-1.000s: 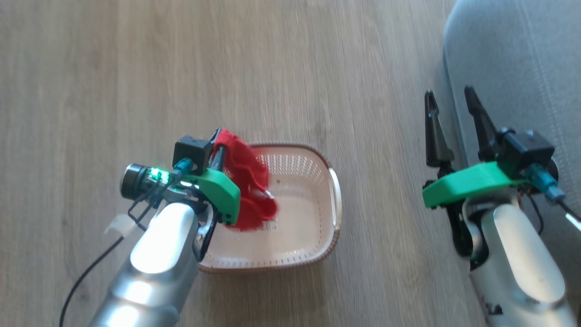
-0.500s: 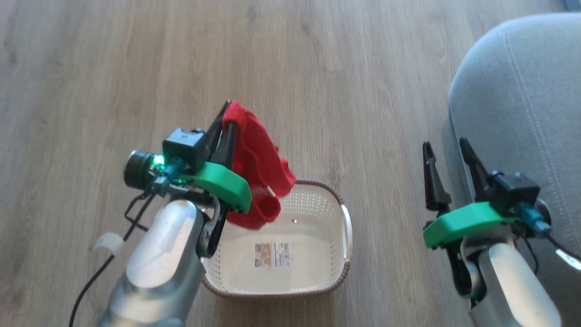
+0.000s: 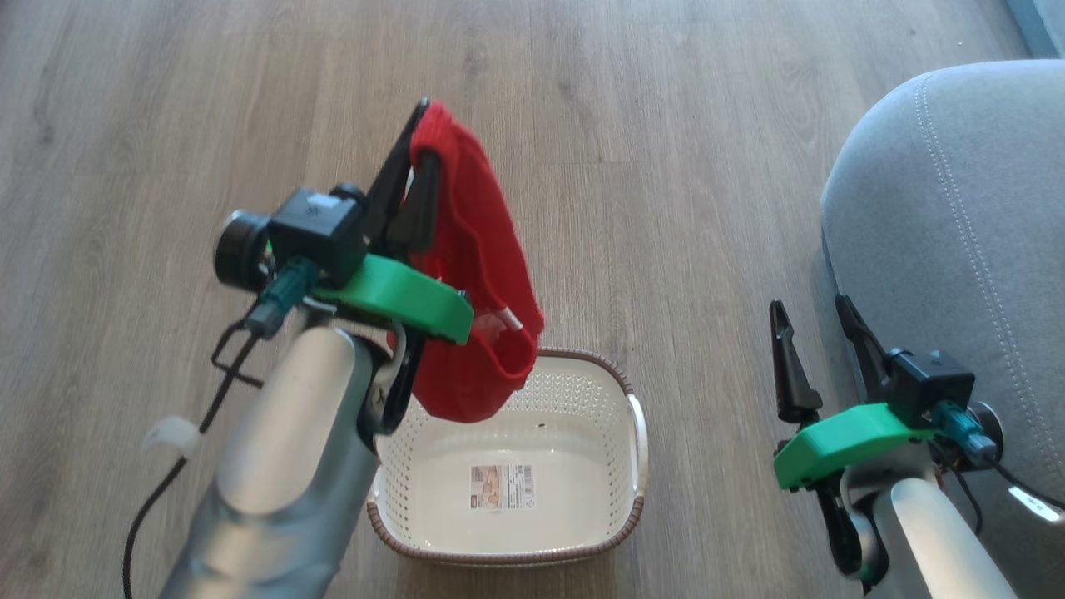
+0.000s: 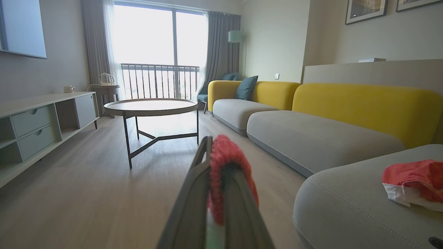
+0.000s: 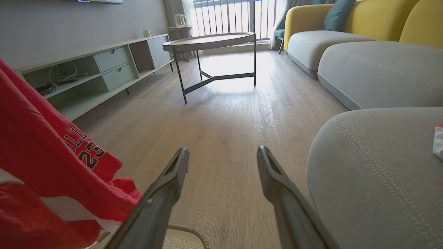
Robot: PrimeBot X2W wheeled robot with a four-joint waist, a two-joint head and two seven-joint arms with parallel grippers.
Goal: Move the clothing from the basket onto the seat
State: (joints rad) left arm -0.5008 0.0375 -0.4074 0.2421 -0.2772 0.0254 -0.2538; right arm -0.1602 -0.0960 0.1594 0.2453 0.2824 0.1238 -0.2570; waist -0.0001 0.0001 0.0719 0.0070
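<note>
My left gripper (image 3: 420, 141) is shut on a red garment of the clothing (image 3: 474, 274), which hangs from its fingertips above the basket's back left corner. In the left wrist view the red fabric (image 4: 225, 173) is pinched between my fingers. The right wrist view shows the same garment (image 5: 45, 166) with black lettering and a white stripe. The cream basket (image 3: 582, 391) sits on the floor with only a label sticker inside. Another red-and-white garment (image 4: 413, 183) lies on the grey seat (image 3: 948, 216). My right gripper (image 3: 811, 312) stands open with nothing between its fingers, beside the seat's left edge.
Wooden floor (image 3: 666, 166) surrounds the basket. A round coffee table (image 4: 152, 107) stands further out, a low sideboard (image 4: 38, 117) runs along the left wall, and a yellow-backed sofa (image 4: 328, 117) continues behind the seat.
My left gripper has lifted the red garment up out of the basket, leaving the basket's bottom and its label bare. The head camera has shifted, so basket and seat sit lower in its view.
</note>
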